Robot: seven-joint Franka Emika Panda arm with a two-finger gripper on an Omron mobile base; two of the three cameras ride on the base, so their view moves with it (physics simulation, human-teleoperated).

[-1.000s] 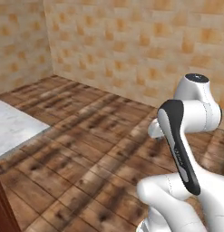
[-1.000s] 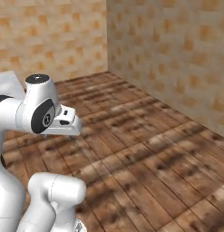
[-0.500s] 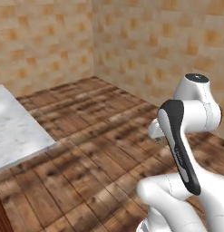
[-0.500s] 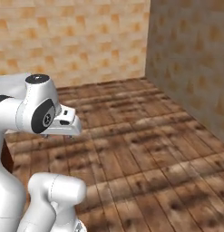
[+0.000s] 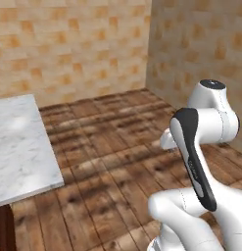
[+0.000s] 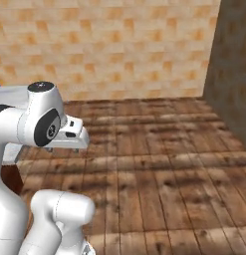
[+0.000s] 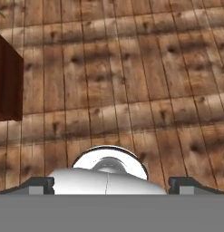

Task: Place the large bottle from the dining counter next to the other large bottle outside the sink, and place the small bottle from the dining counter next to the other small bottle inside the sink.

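Two dark fingertips (image 7: 41,185) of our claw (image 7: 111,185) stand wide apart, released and holding nothing, above the wooden floor (image 7: 131,81). We see a marble tabletop (image 5: 19,147) at the left, bare where visible; we cannot tell where the bottles are.

We see a wooden floor (image 5: 117,142) of brown planks with dark knots, walls (image 5: 68,44) tiled in mottled tan and orange, a white marble countertop (image 5: 19,142) veined in grey, and a dark reddish-brown cabinet side (image 7: 7,81).
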